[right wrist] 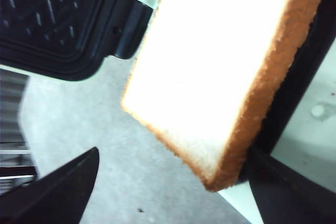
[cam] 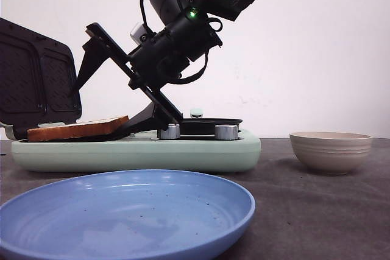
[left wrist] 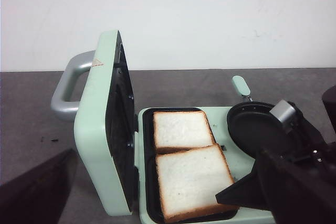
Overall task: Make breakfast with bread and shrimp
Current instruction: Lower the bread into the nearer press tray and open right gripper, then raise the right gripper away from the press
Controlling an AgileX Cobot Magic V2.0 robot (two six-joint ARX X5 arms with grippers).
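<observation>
Two slices of bread lie in the open mint-green sandwich maker (left wrist: 247, 174). The far slice (left wrist: 182, 128) lies flat. The near slice (left wrist: 194, 182) rests tilted over its edge, its corner sticking out past the maker's rim (right wrist: 210, 66). My right gripper (cam: 102, 108) is open and straddles the near slice (cam: 76, 129), one finger high above it and the lower finger (left wrist: 231, 198) at its corner; whether that finger touches is unclear. My left gripper (left wrist: 165, 153) hangs back from the maker, open and empty. No shrimp is in view.
The maker's lid (cam: 36, 83) stands upright on the left, with a grey handle (left wrist: 65, 90). A small round black pan (left wrist: 254, 129) sits on the maker's right half. A blue plate (cam: 122, 211) lies in front, and a beige ribbed bowl (cam: 331, 150) stands to the right, its inside hidden.
</observation>
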